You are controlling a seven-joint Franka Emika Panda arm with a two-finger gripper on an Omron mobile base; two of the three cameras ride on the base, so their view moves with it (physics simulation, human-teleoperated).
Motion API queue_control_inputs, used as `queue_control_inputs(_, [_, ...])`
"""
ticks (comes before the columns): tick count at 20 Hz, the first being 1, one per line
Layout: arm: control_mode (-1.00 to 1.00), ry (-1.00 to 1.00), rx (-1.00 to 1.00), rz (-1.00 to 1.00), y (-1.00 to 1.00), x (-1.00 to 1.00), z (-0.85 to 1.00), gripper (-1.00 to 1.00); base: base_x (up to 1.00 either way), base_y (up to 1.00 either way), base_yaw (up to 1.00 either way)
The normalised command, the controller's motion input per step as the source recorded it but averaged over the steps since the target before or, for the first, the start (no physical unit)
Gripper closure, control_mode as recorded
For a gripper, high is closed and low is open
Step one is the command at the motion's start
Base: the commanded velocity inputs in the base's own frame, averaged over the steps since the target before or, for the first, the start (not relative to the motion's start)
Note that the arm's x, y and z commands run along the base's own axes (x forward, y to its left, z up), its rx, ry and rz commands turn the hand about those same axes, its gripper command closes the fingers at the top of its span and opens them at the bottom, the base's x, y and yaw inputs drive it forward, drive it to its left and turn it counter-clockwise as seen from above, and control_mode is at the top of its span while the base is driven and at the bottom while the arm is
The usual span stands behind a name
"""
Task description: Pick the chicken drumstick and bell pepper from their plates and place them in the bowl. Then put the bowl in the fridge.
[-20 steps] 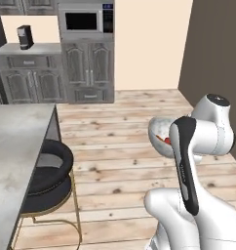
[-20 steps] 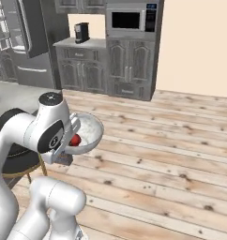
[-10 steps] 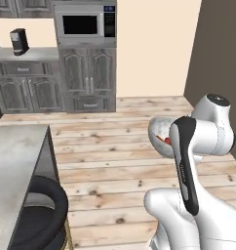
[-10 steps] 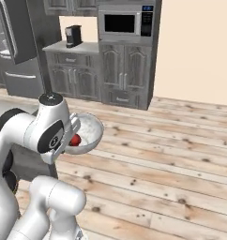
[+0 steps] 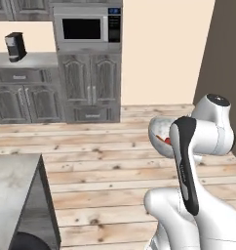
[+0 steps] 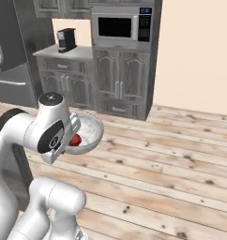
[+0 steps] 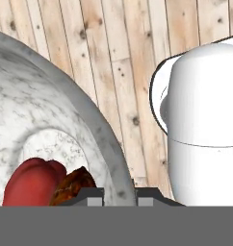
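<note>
Right base view shows you the gripper [image 7: 117, 194] clamped on the bowl [image 6: 88, 133] rim, bell pepper [image 7: 32, 182] and chicken drumstick [image 7: 72, 185] inside, with the fridge [image 6: 10, 51] ahead to the arm's left.

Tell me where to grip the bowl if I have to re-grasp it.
Take the bowl by its rim, one finger inside and one outside, as the end effector pinches it now. The wall is thin there; pepper and drumstick fill the bottom.
</note>
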Motion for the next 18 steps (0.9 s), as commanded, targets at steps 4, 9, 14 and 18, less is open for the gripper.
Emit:
queue_control_inputs(4, [1.00,0.00,0.00,0.00,0.00,0.00,0.00,1.00,0.94,0.12,0.09])
queue_control_inputs(9, [1.00,0.00,0.00,0.00,0.00,0.00,0.00,1.00,0.94,0.14,0.12])
queue_control_inputs(14, [1.00,0.00,0.00,0.00,0.00,0.00,0.00,1.00,0.94,0.13,0.14])
queue_control_inputs(18, [1.00,0.00,0.00,0.00,0.00,0.00,0.00,1.00,0.93,0.07,0.23])
